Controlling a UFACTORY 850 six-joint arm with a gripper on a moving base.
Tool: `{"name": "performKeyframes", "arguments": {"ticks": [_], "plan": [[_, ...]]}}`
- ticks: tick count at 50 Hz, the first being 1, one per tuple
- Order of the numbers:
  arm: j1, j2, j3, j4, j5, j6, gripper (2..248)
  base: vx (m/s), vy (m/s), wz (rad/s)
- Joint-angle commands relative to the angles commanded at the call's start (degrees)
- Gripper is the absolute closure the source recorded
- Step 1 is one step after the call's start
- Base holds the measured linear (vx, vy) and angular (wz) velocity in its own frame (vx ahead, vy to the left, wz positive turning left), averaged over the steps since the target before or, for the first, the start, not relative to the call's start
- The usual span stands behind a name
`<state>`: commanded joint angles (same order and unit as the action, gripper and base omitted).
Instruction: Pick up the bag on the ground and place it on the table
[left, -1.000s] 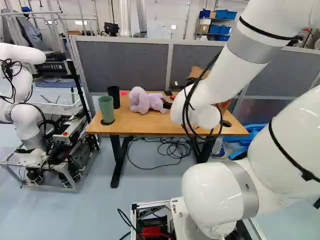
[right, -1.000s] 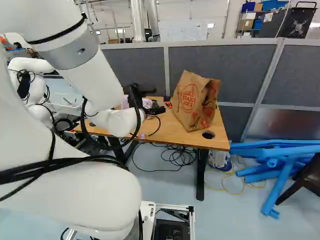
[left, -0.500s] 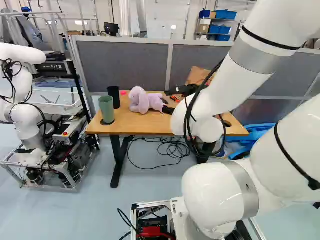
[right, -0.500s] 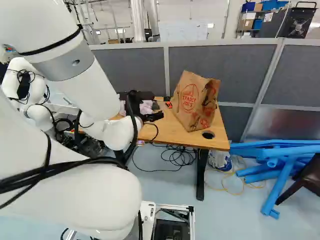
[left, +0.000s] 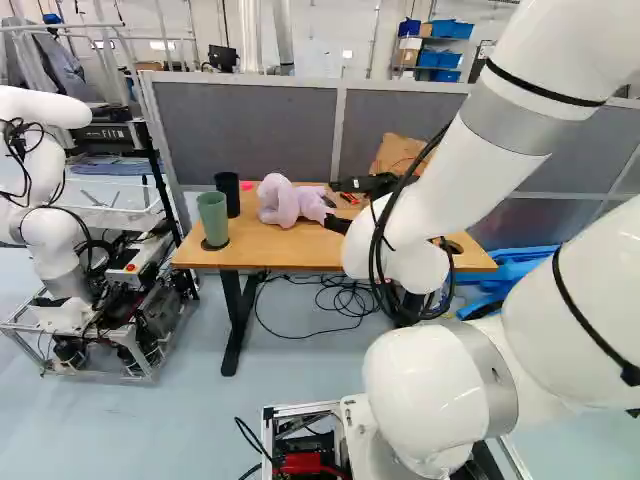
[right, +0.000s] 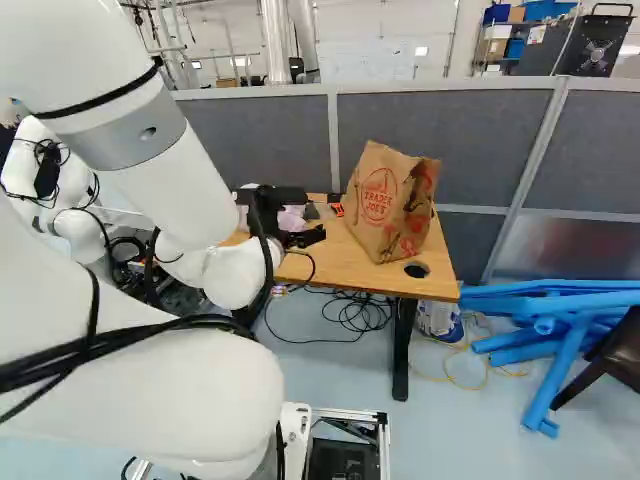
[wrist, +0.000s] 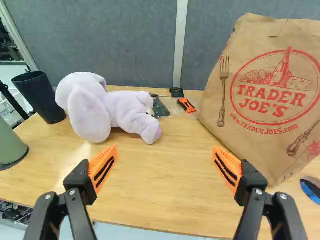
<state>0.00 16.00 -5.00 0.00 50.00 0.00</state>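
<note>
Near the right end of the desk (right: 340, 268), the bag (right: 385, 205) stands tilted, already off the floor. With the claw (wrist: 164, 148) released and spread wide, a sideways swing while backing away could tip the bag over, or brush the toy (wrist: 90, 107). Whether the right pad (wrist: 232, 162) touches the bag, I cannot tell. Its right side is cut off in the wrist view; the arm (left: 450, 170) hides most of it in the left base view.
</note>
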Motion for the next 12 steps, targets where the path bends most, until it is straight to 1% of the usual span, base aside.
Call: {"name": "performKeyframes", "arguments": {"ticks": [12], "plan": [[0.00, 0.00, 0.00, 0.00, 0.00, 0.00, 3, 0.000, 0.000, 0.000]]}}
